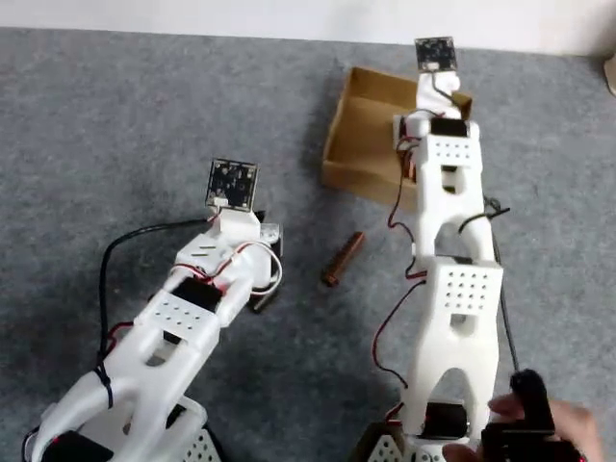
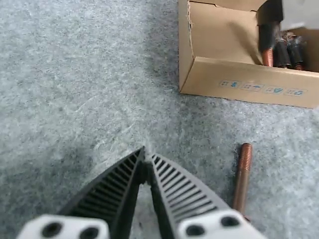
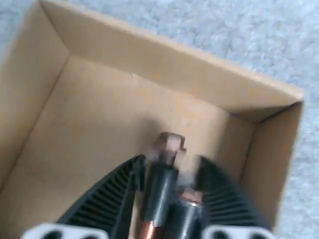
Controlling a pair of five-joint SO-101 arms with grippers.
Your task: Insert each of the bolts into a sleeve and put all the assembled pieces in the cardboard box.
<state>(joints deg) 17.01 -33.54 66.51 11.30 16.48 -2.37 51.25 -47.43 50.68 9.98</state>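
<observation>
We are aiming to drop the pieces [image 3: 158,191] low inside the box [image 3: 149,64]. The right gripper [image 3: 172,160] is standing open around two of them. The left gripper [image 2: 147,167] is waiting shut and empty beside a bare bolt [image 2: 242,174] on the tabletop [image 2: 75,74], with nothing standing between.

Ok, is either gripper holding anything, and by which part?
Left gripper is shut on nothing. Right gripper straddles a sleeved bolt in the cardboard box; it is not gripping the sleeve.
</observation>
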